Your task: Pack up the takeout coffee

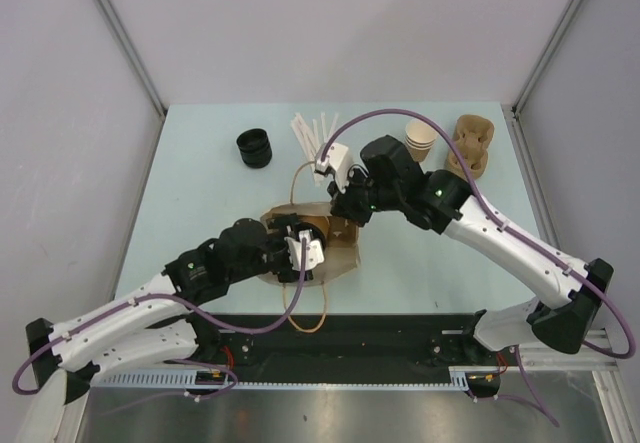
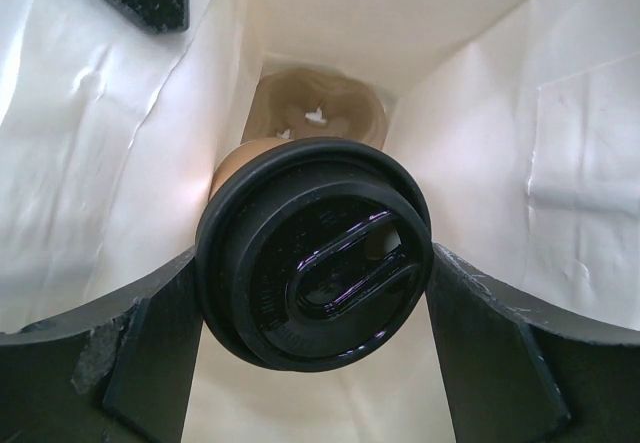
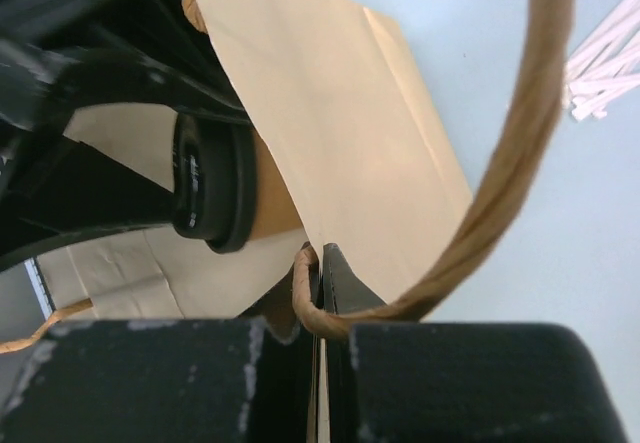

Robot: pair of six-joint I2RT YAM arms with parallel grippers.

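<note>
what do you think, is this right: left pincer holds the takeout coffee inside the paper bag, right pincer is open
Not quite: the right pincer is shut, pinching the rim of the paper bag by its handle, as the right wrist view shows. The left pincer does hold the takeout coffee inside the bag.

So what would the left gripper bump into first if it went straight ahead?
The left gripper is holding the takeout coffee inside the paper bag. Straight ahead, the cup would probably meet the brown shape at the bag's far end first; depth is unclear.
</note>
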